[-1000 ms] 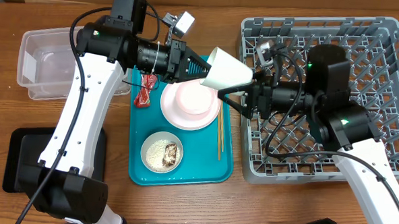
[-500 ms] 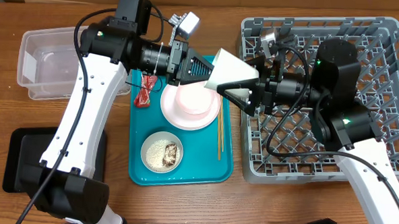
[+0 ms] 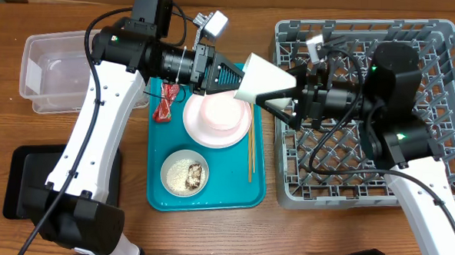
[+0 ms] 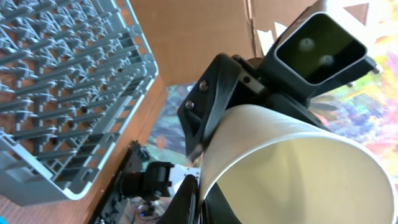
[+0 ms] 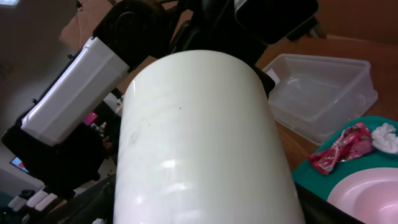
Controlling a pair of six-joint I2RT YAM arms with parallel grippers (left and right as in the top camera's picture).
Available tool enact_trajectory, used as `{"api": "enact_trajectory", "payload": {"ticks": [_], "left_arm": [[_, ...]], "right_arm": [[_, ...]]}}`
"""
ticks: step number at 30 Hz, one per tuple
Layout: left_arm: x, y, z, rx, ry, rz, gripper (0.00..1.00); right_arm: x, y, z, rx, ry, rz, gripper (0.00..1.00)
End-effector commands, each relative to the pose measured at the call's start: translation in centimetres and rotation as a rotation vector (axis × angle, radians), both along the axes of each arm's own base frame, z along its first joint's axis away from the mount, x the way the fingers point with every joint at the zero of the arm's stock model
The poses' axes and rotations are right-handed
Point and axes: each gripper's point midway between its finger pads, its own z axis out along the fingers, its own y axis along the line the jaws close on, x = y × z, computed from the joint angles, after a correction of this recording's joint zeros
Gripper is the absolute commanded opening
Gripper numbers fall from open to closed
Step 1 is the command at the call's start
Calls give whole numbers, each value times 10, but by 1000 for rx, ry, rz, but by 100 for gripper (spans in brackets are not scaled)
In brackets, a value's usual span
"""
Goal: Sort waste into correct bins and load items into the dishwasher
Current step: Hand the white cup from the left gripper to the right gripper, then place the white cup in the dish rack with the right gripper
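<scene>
White tapered cup (image 3: 262,80) is held on its side in mid-air, over the far corner of the teal plastic tray (image 3: 159,197) and just short of the grey plastic dish rack (image 3: 439,44). Its wide rim is pinched by the left gripper (image 3: 233,79), one finger inside the mouth and one outside, as the left wrist view shows. Its narrow end is straddled by the right gripper (image 3: 281,90), fingers spread along both sides; whether they are pressing cannot be told. A handover is judged to be in hand. The right grasp should be made firm before the rim is let go, and applied gently, since thin walls may buckle. A smooth, pale, faintly glossy wall is shown, with no print.
</scene>
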Motion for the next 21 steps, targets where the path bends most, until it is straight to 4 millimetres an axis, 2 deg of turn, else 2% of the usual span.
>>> {"api": "enact_trajectory", "payload": {"ticks": [1, 7, 8, 9, 11, 12, 13, 16, 18, 20, 21], "left_arm": [[-5, -3, 10, -24, -37, -20, 4], [-6, -6, 7, -11, -40, -24, 10], [-7, -7, 7, -10, -40, -27, 12], [-8, -8, 7, -10, -40, -29, 20], [-8, -8, 7, -10, -41, -30, 64], [-8, -8, 7, -10, -41, -29, 95], [-8, -8, 7, -10, -41, -29, 100], [-5, -5, 7, -10, -42, -19, 100], [-1, -1, 6, -3, -42, -4, 100], [6, 5, 0, 33, -49, 32, 100], [12, 10, -4, 59, -45, 61, 100]], "right_arm": [[-9, 5, 14, 17, -38, 38, 73], [-4, -2, 17, 21, -52, 15, 64], [-4, -3, 18, 21, -54, 10, 64], [-2, -6, 18, 21, -54, 0, 63], [1, -12, 20, 23, -57, -19, 63], [2, -16, 22, 23, -61, -33, 62], [3, -20, 23, 22, -62, -47, 62], [13, -37, 20, 3, -32, -144, 62], [23, -53, 12, -29, 23, -256, 62], [37, -80, -7, -96, 116, -441, 61], [44, -102, -26, -159, 193, -581, 61]]}}
